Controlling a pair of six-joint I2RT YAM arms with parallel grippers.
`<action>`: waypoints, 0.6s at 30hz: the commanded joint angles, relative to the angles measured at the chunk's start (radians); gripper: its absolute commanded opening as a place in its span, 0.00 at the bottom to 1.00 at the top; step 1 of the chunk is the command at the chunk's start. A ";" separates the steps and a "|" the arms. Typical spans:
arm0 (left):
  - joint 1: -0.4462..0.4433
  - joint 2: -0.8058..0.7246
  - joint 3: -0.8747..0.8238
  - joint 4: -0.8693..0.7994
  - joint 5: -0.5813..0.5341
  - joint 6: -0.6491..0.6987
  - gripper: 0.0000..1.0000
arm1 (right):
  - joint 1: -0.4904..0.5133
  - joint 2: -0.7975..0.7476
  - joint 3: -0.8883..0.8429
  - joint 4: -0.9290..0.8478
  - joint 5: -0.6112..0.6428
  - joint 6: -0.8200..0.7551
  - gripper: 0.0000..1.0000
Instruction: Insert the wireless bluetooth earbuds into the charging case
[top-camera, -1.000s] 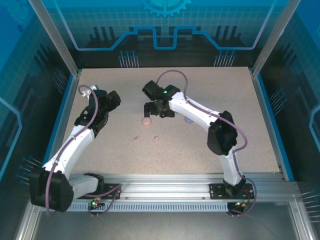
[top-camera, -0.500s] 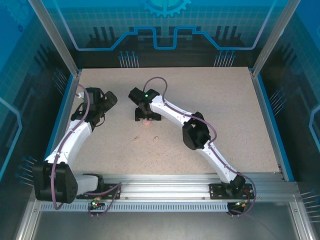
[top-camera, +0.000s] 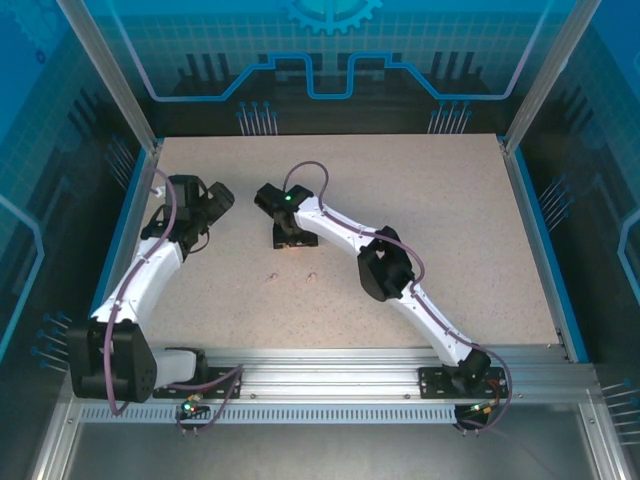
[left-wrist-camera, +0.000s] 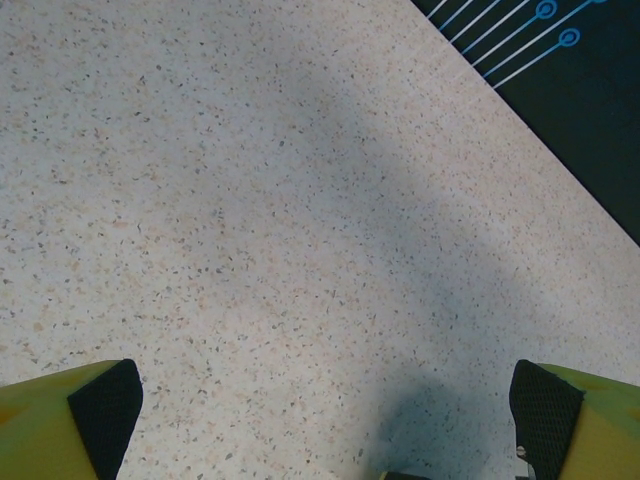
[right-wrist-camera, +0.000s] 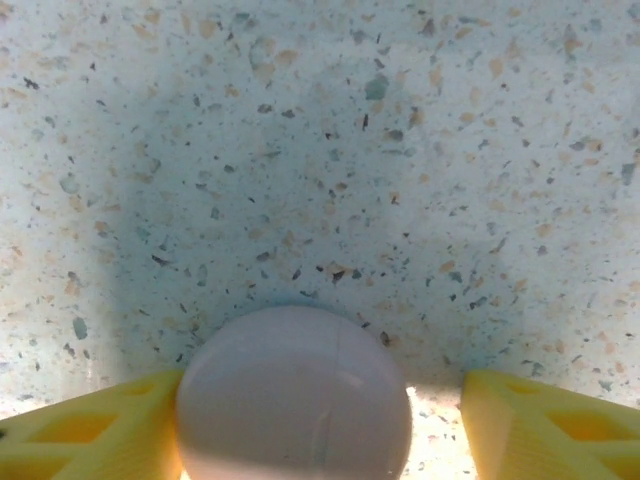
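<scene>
The round pale pink charging case (right-wrist-camera: 295, 395) lies closed on the speckled table between my right gripper's yellow fingers (right-wrist-camera: 95, 430). Its left finger touches the case and a gap remains at the right finger, so the right gripper (right-wrist-camera: 320, 425) is open around it. From above, the right gripper (top-camera: 293, 238) covers most of the case. Two tiny earbuds (top-camera: 273, 277) (top-camera: 311, 275) lie apart on the table just in front of it. My left gripper (top-camera: 212, 203) hovers at the left, wide open (left-wrist-camera: 325, 425) over bare table.
The speckled table (top-camera: 450, 200) has blue rails at the left and right edges. A dark wall with blue lines (left-wrist-camera: 560, 90) stands past the table edge in the left wrist view. My right arm's elbow (top-camera: 383, 270) sits right of the earbuds.
My right arm swung left and came down over the pink case, and its jaws narrowed around it. The left arm dipped slightly.
</scene>
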 joint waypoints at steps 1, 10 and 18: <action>0.011 0.024 0.009 -0.018 0.045 -0.018 0.99 | 0.007 0.030 0.021 0.004 -0.020 -0.011 0.59; 0.000 0.053 0.029 -0.021 0.129 -0.033 0.99 | -0.011 -0.104 -0.111 0.041 0.021 -0.039 0.47; -0.093 0.101 0.058 -0.010 0.152 -0.070 0.99 | -0.073 -0.303 -0.419 0.137 0.052 -0.011 0.47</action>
